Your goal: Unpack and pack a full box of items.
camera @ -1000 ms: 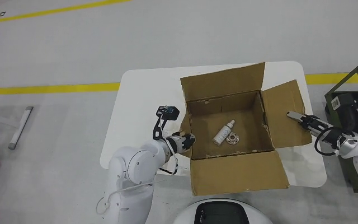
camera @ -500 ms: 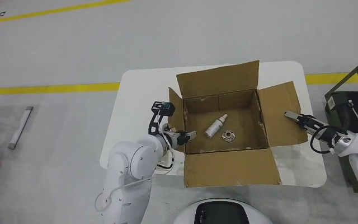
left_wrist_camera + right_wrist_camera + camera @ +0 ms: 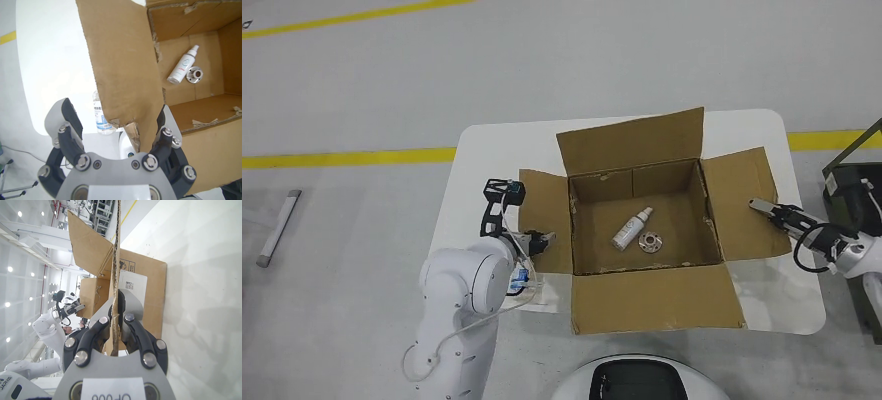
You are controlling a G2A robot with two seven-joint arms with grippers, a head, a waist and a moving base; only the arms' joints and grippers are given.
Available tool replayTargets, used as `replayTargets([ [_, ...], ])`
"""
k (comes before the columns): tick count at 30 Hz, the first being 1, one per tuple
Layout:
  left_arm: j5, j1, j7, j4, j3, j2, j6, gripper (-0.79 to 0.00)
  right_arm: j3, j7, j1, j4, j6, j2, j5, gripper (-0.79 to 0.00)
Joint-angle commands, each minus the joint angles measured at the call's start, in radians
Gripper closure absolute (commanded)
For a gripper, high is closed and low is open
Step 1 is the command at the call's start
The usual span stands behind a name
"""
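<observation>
As its flaps point(image 3: 631, 145) lie open, the box point(image 3: 682, 212) holds a bottle point(image 3: 632, 229) and flange point(image 3: 650, 242).

Top view looks down; close wrist views apparently share the box point(image 3: 687, 225).

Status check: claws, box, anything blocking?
Left claw open astride left flap. Right claw shut on right flap. Cardboard box open; spray bottle, metal flange inside. Clear bottle on table by left flap.

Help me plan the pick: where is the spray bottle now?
In the top view, the spray bottle lies mid-floor in the open cardboard box, a metal flange close beside it on the robot's right.
</observation>
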Motion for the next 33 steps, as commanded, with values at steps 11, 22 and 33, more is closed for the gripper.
replayTargets([
  [11, 0.008, -0.023, 0.065, 0.0, 0.023, 0.002, -0.021, -0.785, 0.021, -0.022, 0.007, 0.001, -0.006, 0.002, 0.025, -0.785],
  [22, -0.002, -0.041, 0.128, -0.038, 0.02, 0.006, -0.051, -0.785, 0.187, -0.23, -0.144, -0.267, 0.087, -0.007, 0.164, -0.785],
  [33, -0.002, -0.043, 0.136, -0.039, 0.018, 0.007, -0.063, -0.785, 0.069, -0.306, -0.21, -0.583, 0.157, -0.018, 0.005, 0.0],
])
